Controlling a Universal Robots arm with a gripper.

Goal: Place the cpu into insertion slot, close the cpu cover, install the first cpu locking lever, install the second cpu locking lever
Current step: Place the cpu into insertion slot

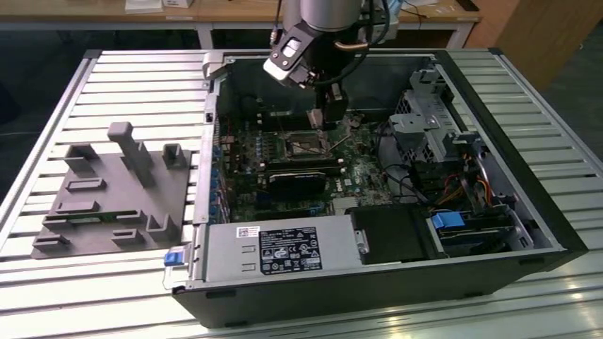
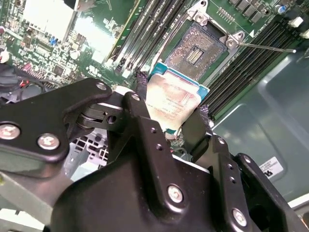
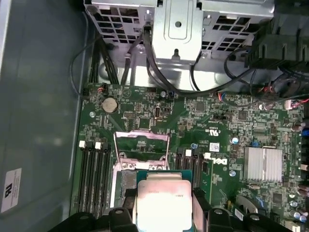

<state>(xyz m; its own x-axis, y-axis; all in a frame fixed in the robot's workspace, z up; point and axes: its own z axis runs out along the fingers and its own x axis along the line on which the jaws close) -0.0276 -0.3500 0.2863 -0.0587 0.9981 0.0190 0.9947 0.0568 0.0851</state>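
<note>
Slatted metal table [image 1: 132,78], open computer case [image 1: 377,289]: the gripper [image 2: 173,110] pinches the cpu [image 2: 177,94] by opposite edges, clear of the motherboard [image 3: 227,125]. The insertion slot [image 2: 195,48] lies just ahead of the fingertips, its cpu cover [image 3: 142,137] raised.

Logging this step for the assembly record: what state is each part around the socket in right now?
cpu: gripped by the pincer, not seated.
pincer: shut on the cpu.
insertion slot: empty, uncovered.
cpu cover: raised, open.
locking lever: released, not latched.
computer case: side open.
</note>
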